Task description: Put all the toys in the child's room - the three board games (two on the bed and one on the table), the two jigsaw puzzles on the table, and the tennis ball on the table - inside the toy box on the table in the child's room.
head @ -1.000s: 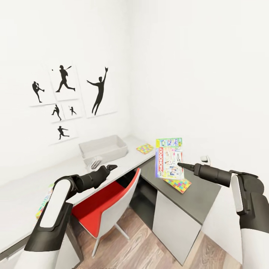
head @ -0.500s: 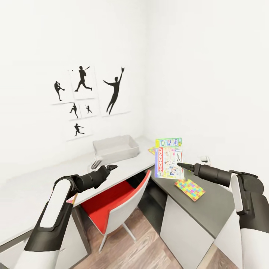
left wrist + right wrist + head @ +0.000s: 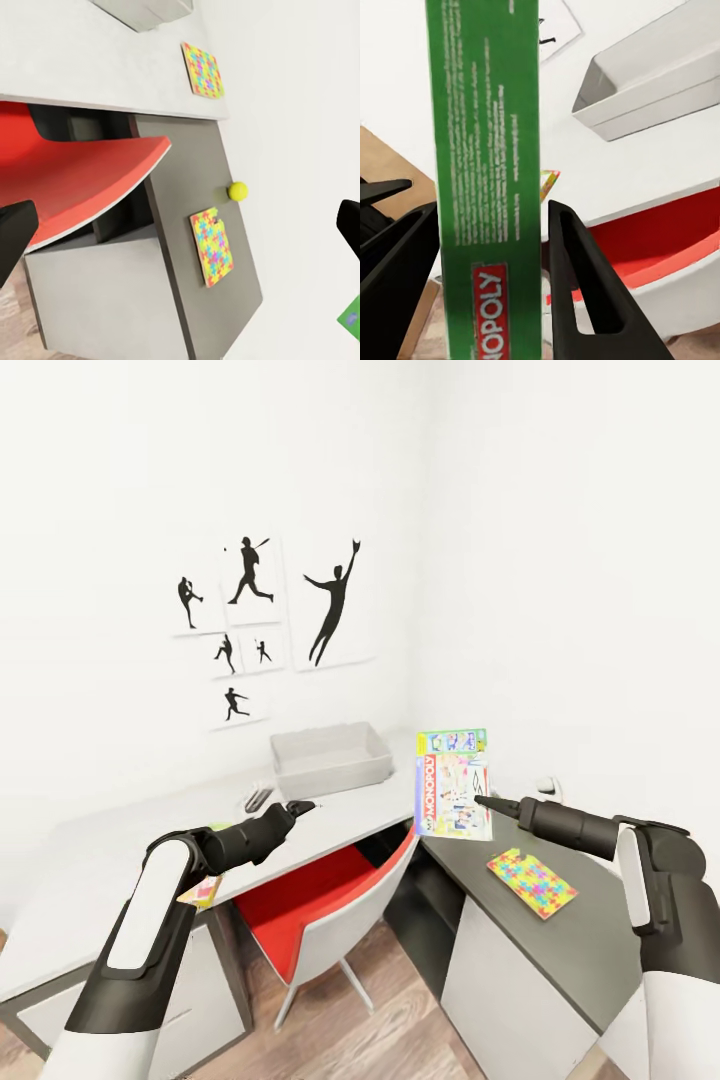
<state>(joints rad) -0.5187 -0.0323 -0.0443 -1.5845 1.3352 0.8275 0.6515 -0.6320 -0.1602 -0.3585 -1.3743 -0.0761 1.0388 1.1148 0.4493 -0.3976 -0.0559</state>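
My right pincer (image 3: 482,799) pinched the MONOPOLY board game (image 3: 452,784) upright above the table (image 3: 130,840); the left pincer (image 3: 303,807) looked spread, empty. I judged the game needed carrying level over the toy box (image 3: 331,759) before release.

Toy box (image 3: 330,759) on table (image 3: 120,850), at 12 o'clock, against back wall. Chair (image 3: 335,905) tucked under table corner, before toy box. MONOPOLY box (image 3: 452,784) held upright at 1 o'clock above table wing. Jigsaw puzzle (image 3: 532,882) flat on wing at 2 o'clock. Tennis ball (image 3: 238,191) on wing near puzzle.
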